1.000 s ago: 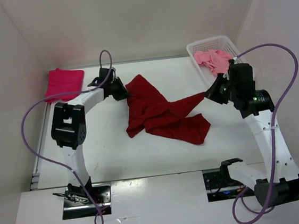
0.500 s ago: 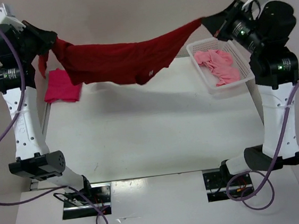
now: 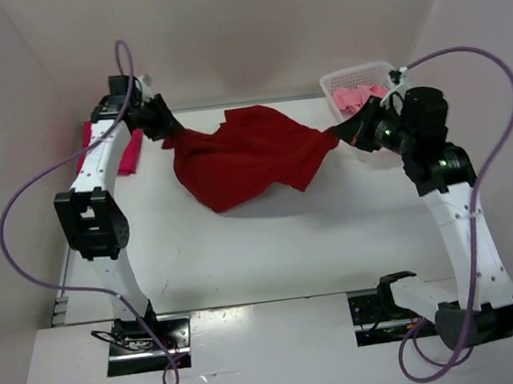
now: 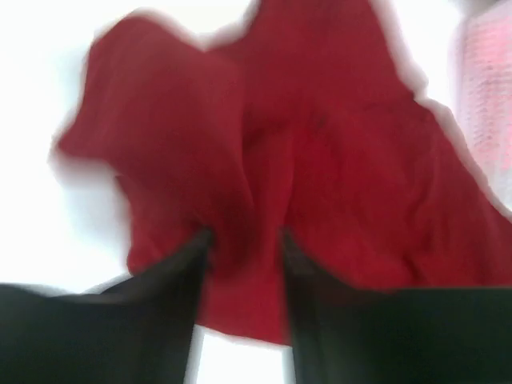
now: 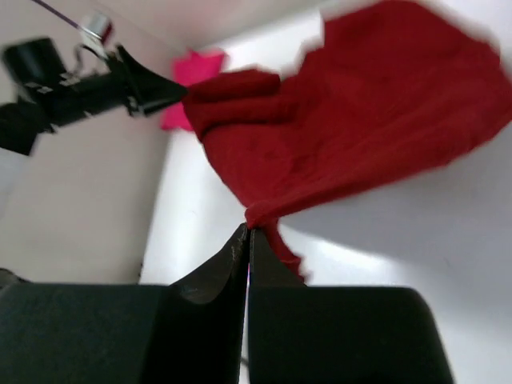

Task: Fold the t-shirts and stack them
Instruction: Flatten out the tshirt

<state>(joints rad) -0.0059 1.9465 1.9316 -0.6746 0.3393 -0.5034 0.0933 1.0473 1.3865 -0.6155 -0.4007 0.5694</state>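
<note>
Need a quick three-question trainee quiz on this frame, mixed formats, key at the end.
1. True or false: the light pink shirt lies inside the white basket.
2. What is the right end effector pinching? A) the basket rim B) the dark red shirt C) the light pink shirt
3. Fill in: the crimson-pink shirt lies at the far ___ corner of the table, by the robot's own sides.

Key: 1 true; 2 B; 3 left.

No legible txt, labels or nos. anywhere.
</note>
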